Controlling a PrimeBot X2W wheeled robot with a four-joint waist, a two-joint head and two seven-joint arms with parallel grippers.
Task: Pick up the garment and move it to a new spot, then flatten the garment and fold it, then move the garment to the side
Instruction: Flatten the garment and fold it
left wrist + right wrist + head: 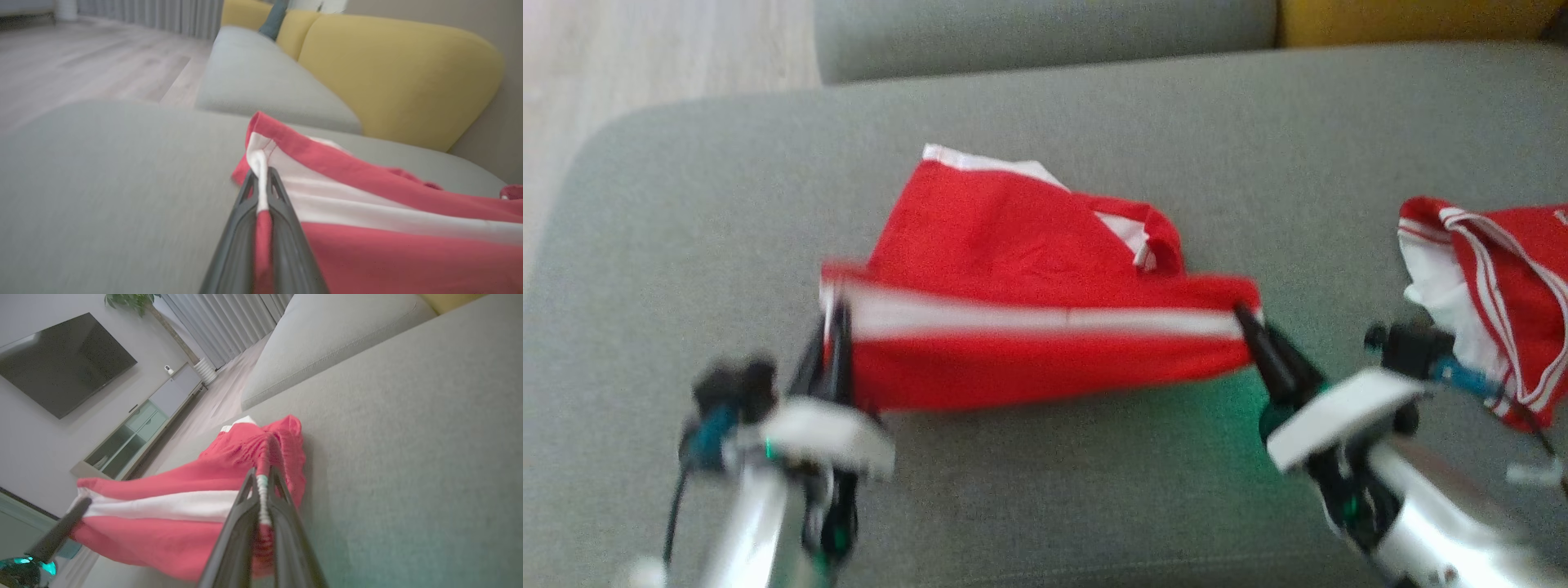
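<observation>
While the red cloth garment with a broad white stripe (1013,261) hangs stretched between both tools, its far part resting on the grey fabric sofa cushion (1094,114), the step looks like flattening or folding. The left tool (837,327) is clamped on one striped corner, the right tool (1245,318) on the other. The next move probably calls for laying the taut edge down evenly, clear of the second red-and-white garment (1494,269).

No text, label or number can be read on the red garment (1013,245). On the second garment (1523,269), at the grey seat's (1094,506) right edge, a blurred white mark may be lettering.
</observation>
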